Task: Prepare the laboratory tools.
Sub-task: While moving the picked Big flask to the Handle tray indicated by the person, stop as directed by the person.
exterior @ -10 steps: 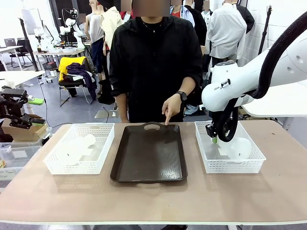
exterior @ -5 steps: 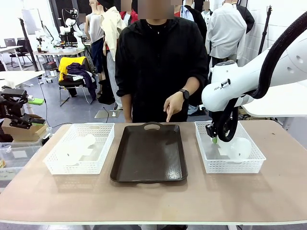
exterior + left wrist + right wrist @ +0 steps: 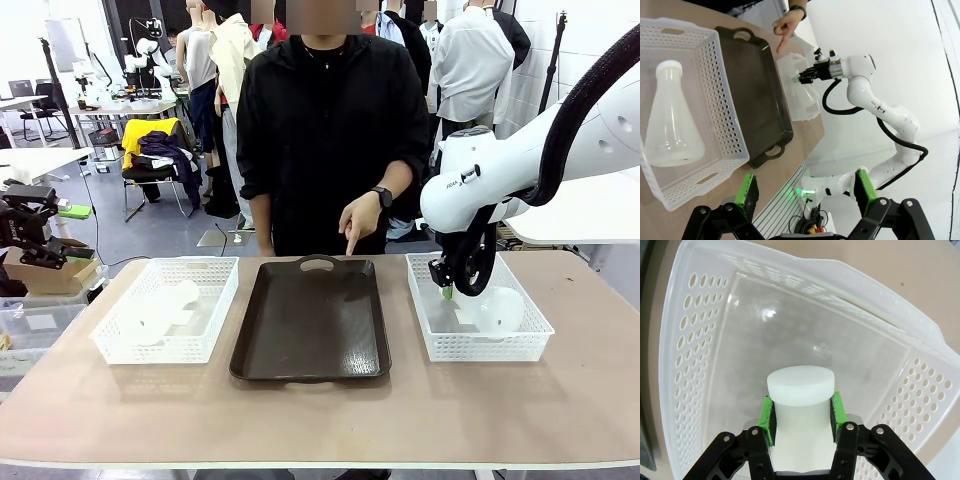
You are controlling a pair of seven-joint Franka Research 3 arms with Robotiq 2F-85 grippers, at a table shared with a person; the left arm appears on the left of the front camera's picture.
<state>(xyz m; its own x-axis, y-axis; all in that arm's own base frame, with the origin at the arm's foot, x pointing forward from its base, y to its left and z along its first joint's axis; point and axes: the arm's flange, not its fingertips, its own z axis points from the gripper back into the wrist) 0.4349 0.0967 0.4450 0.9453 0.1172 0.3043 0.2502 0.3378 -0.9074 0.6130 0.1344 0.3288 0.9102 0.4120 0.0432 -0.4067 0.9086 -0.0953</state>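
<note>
My right gripper (image 3: 801, 409) has its green pads clamped on the smooth cylindrical neck of the right flask (image 3: 800, 384), a frosted, translucent cone with a flat white cap, inside the glossy perforated right basket (image 3: 700, 325). My left gripper (image 3: 807, 192) hangs wide apart to the left of the left flask (image 3: 670, 125), which lies on its side in the lattice left basket (image 3: 725, 115). The front view adds the dark brown tray (image 3: 312, 320) and a person's hand (image 3: 357, 218) pointing down over it; the lettering on my right arm is too small to read.

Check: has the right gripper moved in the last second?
No. The right gripper stays put inside the right basket, shut on the flask.
</note>
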